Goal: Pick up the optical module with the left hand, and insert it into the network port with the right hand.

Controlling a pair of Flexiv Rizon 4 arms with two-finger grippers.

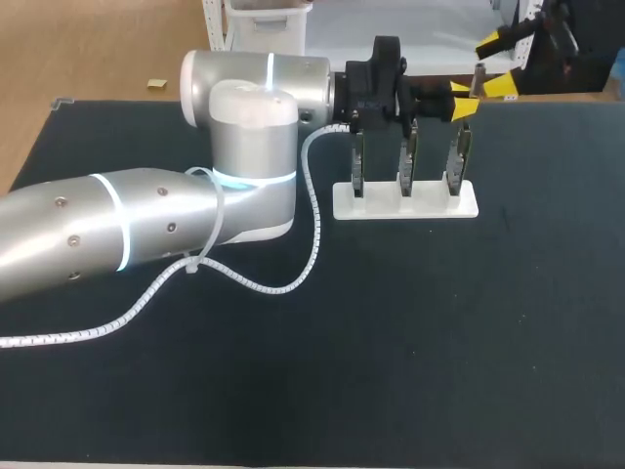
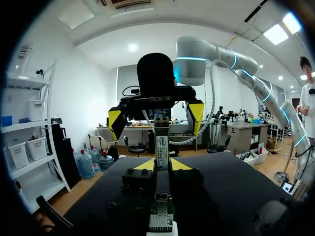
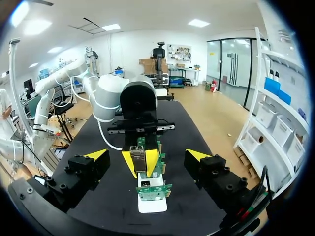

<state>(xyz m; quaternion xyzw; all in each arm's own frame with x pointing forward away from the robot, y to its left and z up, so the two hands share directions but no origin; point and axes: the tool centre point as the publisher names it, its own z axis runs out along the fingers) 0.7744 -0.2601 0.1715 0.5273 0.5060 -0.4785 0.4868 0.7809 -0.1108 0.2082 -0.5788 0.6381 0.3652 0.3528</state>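
My left gripper hangs above the right end of the white base, shut on the slim metal optical module. In the left wrist view the module sticks out ahead between the yellow tips of the left gripper. Facing it from the far side, my right gripper stands wide open, one finger on each side of the module's free end and not touching it. In the right wrist view the module lies midway between the spread fingers of the right gripper. Green port boards stand under it.
Three upright green boards stand in a row on the white base, on the black table mat. A white spiral cable trails from my left arm across the mat. Bare mat lies nearer the front edge.
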